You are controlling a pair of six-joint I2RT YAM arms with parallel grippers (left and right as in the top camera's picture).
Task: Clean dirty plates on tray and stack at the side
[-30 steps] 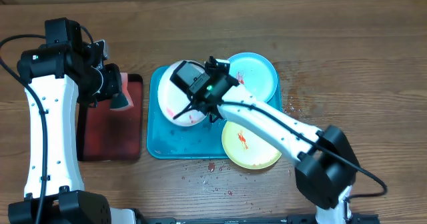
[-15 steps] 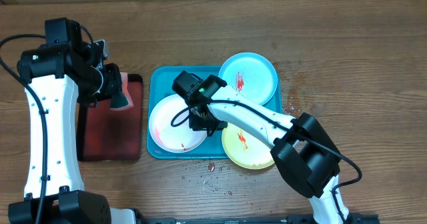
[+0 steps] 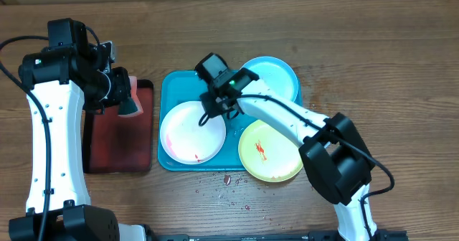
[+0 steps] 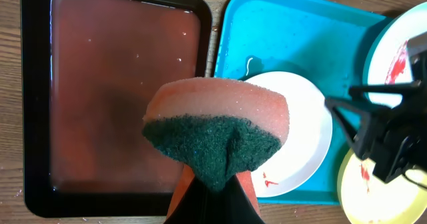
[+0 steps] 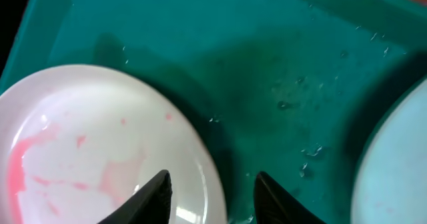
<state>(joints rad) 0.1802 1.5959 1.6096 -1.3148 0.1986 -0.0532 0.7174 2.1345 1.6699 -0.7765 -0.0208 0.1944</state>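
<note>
only overhead, red specks [image 3: 226,178] beside tray [image 3: 174,89]

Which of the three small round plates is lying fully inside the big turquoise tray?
The all-white plastic plate, at the left end of the turquoise tray. The light-blue-rimmed plate overhangs its far right corner; the light-green-rimmed plate overhangs its near edge.

Two trays side by side on the desk [image 3: 373,47], three plates on the larger one.

The smaller tray [image 3: 118,148] lay just left of the large tray [image 3: 179,87]. One plate [image 3: 188,132] lay in the large tray's near-left part, a second [image 3: 280,79] over its far-right corner, and a third [image 3: 269,151] overhung its near-right corner. The right pincer [image 5: 210,194] hung above the first plate's far-right rim; the left pincer [image 4: 213,201] held a sponge [image 4: 217,134] above the smaller tray.
</note>
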